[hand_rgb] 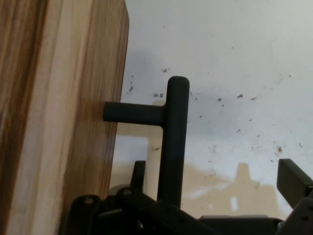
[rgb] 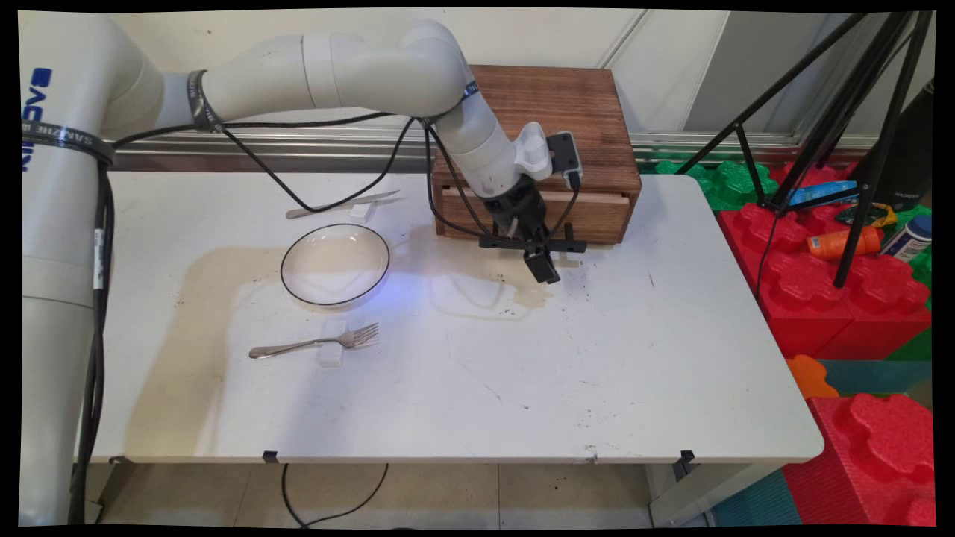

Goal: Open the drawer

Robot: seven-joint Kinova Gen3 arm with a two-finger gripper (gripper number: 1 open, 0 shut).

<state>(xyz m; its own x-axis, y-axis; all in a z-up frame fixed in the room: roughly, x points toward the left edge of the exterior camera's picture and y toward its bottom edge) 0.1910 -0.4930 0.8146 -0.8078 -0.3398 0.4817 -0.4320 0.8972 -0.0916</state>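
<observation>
A wooden box stands at the back of the white table, its drawer front facing the near side. A black T-shaped handle sticks out from the drawer. My gripper hangs right in front of that handle, pointing down. In the hand view the handle's bar runs between my two fingers, close to the left one and well apart from the right one. My gripper is open, and the wooden drawer front fills the left side.
A white plate with a dark rim lies left of the box. A fork lies nearer the front and a knife behind the plate. Right of the table are a black tripod and red foam blocks.
</observation>
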